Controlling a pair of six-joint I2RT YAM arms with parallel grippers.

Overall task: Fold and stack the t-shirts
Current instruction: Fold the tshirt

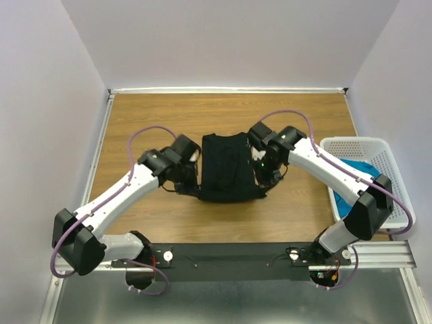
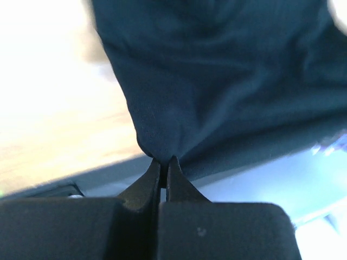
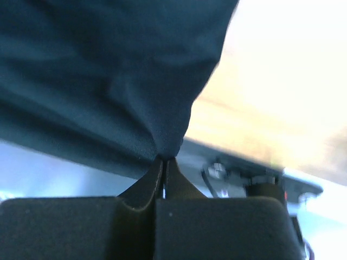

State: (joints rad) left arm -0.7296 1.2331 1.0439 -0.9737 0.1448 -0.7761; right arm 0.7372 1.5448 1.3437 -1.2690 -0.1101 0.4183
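The large black cloth t-shirt lies on the middle of the brown wooden bench, between the two pincers. The left pincer is clamped on its left edge, and the right pincer on its right edge. The white plastic lattice basket stands at the bench's right edge, well apart from that shirt. The bright teal-blue cloth t-shirt lies in the basket.

We see the black soft-cloth t-shirt as matt and finely knit. The brown wood-grain worktop looks smooth and faintly glossy. The white lattice basket is hard plastic, and the bright teal-blue cloth t-shirt is matt.
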